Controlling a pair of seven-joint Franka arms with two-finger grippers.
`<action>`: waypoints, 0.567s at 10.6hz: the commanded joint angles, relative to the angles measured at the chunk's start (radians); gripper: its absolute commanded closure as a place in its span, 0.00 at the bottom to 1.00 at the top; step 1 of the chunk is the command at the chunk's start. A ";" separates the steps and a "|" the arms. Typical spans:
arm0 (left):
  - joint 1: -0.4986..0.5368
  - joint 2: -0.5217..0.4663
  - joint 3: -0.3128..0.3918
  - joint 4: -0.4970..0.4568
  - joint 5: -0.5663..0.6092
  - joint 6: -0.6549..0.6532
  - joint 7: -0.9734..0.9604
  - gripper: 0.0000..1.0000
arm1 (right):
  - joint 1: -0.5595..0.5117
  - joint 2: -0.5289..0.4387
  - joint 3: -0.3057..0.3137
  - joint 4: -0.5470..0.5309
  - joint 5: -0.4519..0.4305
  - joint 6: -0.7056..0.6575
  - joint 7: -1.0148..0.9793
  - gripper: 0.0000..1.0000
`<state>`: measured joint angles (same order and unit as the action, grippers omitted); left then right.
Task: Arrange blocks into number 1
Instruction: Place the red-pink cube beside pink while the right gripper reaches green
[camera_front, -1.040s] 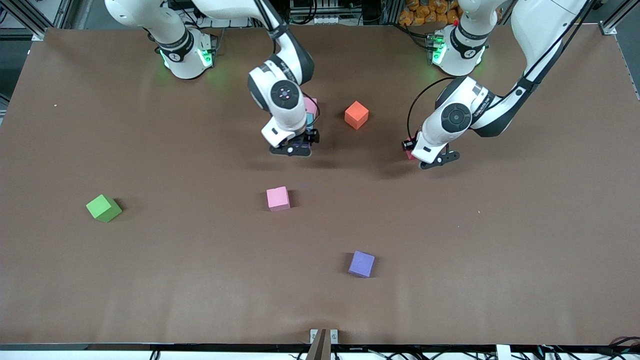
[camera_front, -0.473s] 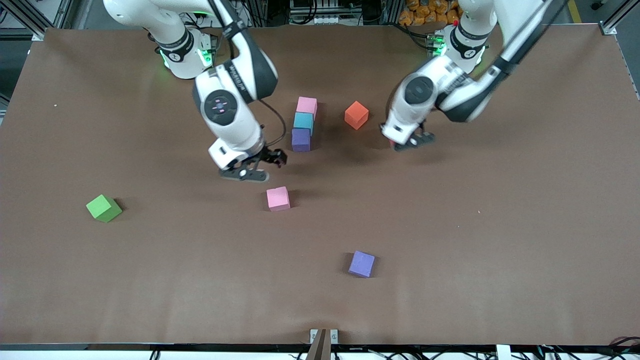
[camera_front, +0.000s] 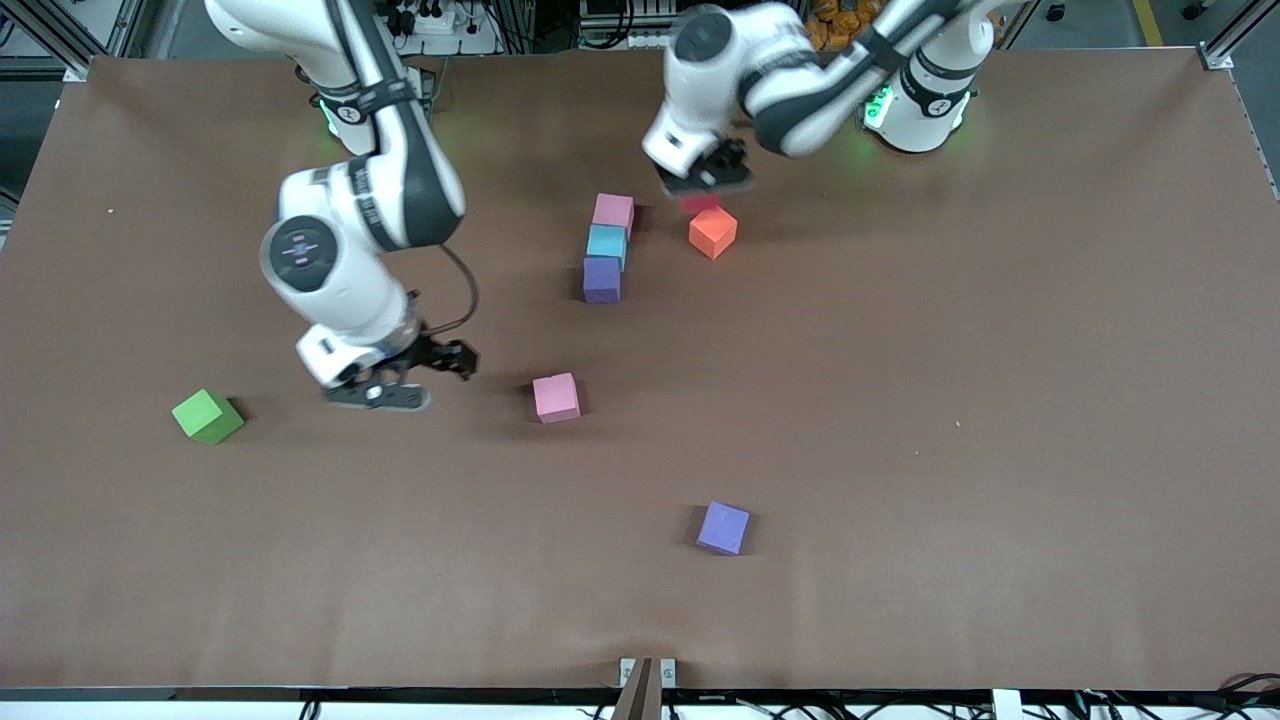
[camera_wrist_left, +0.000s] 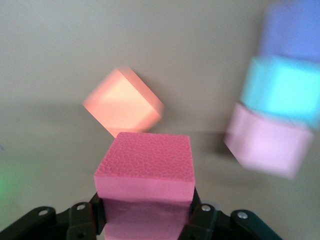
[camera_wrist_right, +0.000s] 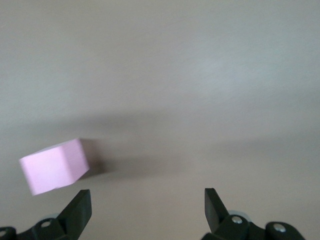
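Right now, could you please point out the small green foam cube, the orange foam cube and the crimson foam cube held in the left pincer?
small green foam cube (camera_front: 207, 416), front view, top face.
orange foam cube (camera_front: 713, 230), front view, top face.
crimson foam cube (camera_wrist_left: 145, 162), left wrist view, top face.

The brown table (camera_front: 1000, 450) carries a touching column — pink block (camera_front: 613, 211), sky blue block (camera_front: 606, 241), purple block (camera_front: 602, 279) — an orange block (camera_front: 713, 231) beside it, and nearer the front camera a second pink block (camera_front: 556, 397), a green block (camera_front: 207, 416) and a second purple block (camera_front: 723, 527).

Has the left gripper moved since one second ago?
Yes. The left gripper, jaws shut on the crimson block, went from the left arm's end of the table to above the orange block, toward the bases.
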<state>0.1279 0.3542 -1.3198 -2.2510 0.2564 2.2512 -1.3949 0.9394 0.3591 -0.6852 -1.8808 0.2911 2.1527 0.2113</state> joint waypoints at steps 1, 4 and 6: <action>-0.120 0.104 0.030 0.094 -0.034 -0.024 0.002 1.00 | -0.088 0.009 0.003 0.008 -0.015 -0.011 -0.128 0.00; -0.391 0.230 0.269 0.221 -0.032 -0.025 0.013 1.00 | -0.183 0.033 0.003 0.020 -0.018 -0.007 -0.257 0.00; -0.478 0.325 0.378 0.292 -0.045 -0.035 0.066 1.00 | -0.243 0.046 0.004 0.035 -0.018 -0.007 -0.358 0.00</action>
<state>-0.3014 0.5713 -0.9952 -2.0428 0.2278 2.2508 -1.3738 0.7373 0.3840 -0.6881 -1.8764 0.2864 2.1528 -0.0838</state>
